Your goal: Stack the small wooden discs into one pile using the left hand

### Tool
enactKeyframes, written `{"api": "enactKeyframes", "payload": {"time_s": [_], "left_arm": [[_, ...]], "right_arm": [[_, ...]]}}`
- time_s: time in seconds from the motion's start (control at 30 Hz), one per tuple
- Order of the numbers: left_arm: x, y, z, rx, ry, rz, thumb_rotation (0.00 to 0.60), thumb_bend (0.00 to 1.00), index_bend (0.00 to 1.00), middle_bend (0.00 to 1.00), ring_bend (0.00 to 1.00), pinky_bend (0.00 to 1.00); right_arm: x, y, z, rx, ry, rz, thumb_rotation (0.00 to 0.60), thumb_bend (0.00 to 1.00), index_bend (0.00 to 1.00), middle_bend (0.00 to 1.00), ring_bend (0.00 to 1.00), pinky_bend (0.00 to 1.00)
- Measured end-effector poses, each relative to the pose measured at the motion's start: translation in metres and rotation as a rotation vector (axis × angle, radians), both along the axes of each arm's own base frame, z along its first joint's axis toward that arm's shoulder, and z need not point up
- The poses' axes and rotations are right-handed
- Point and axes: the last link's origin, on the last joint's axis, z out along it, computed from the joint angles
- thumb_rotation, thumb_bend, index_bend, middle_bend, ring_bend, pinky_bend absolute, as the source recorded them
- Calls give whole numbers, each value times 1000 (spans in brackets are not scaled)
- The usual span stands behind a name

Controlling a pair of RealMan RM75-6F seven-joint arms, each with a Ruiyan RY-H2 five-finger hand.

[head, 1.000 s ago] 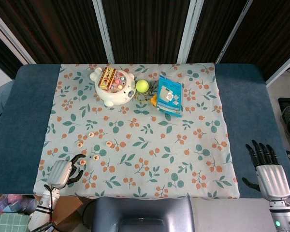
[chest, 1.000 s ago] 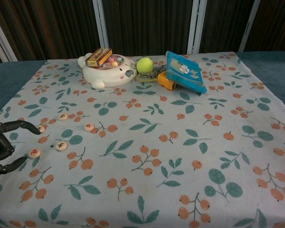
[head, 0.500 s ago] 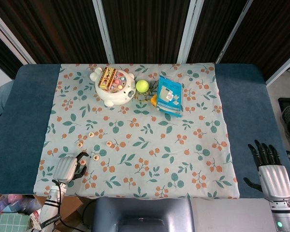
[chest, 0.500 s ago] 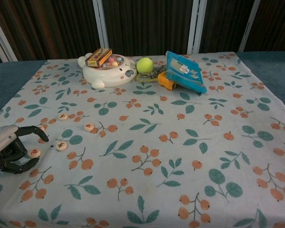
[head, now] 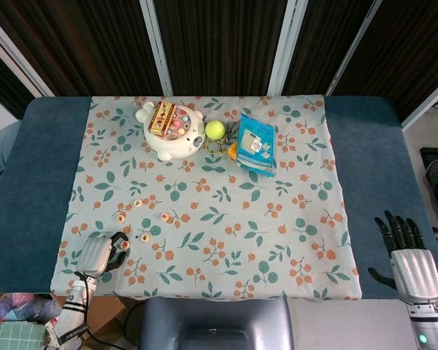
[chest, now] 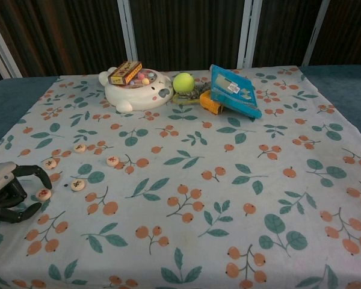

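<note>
1. Since a second ago, left robot hand (chest: pixel 11 191) has drawn in around the nearest wooden disc (chest: pixel 43 194), fingers curled about it; firm grip uncertain.
2. Four other discs lie apart just right: (chest: pixel 50 163), (chest: pixel 79 147), (chest: pixel 77 185), (chest: pixel 112 161).
3. Advice: pinch edges, lift level, centre over neighbour.
4. Right robot hand (head: pixel 411 264) idle, fingers spread, off the tablecloth (chest: pixel 228 198).

Pale grey-blue tablecloth (chest: pixel 186 241) printed with orange berries and teal leaves, over a dark blue table (head: pixel 372 168); backdrop is dark brown panels with white strips. Small discs (chest: pixel 77 185) are light tan wood with red or dark marks; the left hand (chest: pixel 9 191) is silver with black fingers, the right hand (head: pixel 409 266) the same. At the back: cream bear-shaped dish (chest: pixel 135 90) with pastel bits and a yellow-red box, yellow-green tennis ball (chest: pixel 182 82), bright blue packet (chest: pixel 234 90) with white label.
</note>
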Motion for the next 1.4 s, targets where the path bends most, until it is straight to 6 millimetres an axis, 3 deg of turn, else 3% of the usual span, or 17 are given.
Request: {"api": "enactKeyframes", "payload": {"time_s": [0.7,1.0,1.4], "left_arm": [[-1,8,4,19,-19,11,600,399,494,1000,1000,1000],[19,23,12,54,-73,-12,600,399,494,1000,1000,1000],[42,26,-8,1,-51,-38,600,399,494,1000,1000,1000]], "right_arm": [[0,0,0,-6,2,0,600,124,0,0,0,0],[1,0,-2,-2,5,0,600,124,0,0,0,0],[0,0,0,-4,2,-1,600,124,0,0,0,0]]}}
